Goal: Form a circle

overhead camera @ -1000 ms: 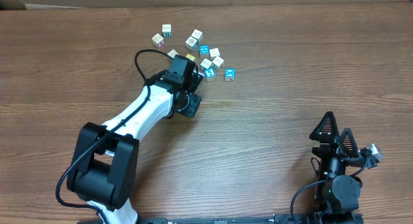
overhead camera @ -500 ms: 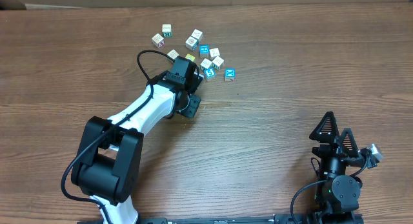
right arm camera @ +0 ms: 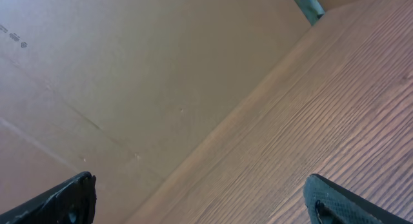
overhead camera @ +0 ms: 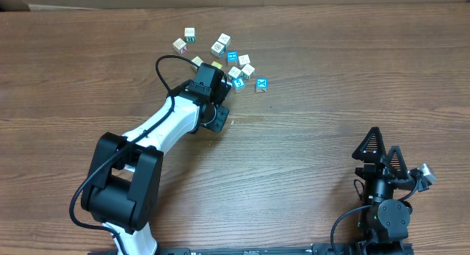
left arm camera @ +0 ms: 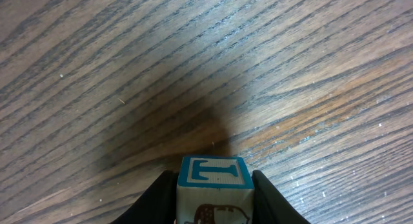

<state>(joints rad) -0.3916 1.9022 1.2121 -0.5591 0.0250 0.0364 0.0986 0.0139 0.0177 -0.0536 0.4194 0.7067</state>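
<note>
A small cube (left arm camera: 213, 173) with a blue-framed white face printed with a T sits between the fingers of my left gripper (left arm camera: 213, 188), low over bare wood. Both black fingers (left arm camera: 160, 197) stand at its sides, part open around it. In the overhead view my left gripper (overhead camera: 219, 118) hangs just below and left of the scatter of white, cyan and yellow cubes (overhead camera: 233, 64), and that cube is hidden under it. The circle is out of view. My right gripper (overhead camera: 384, 153) rests open at the near right, holding nothing.
Two white cubes (overhead camera: 184, 40) lie apart at the scatter's far left. A cyan cube (overhead camera: 261, 84) marks its right end. A black cable (overhead camera: 163, 73) loops off the left arm. A cardboard wall (right arm camera: 142, 75) rises at the far edge of the table.
The left arm's lower links shifted slightly to the right. Its gripper stayed almost in place below the scatter. The right arm did not move.
</note>
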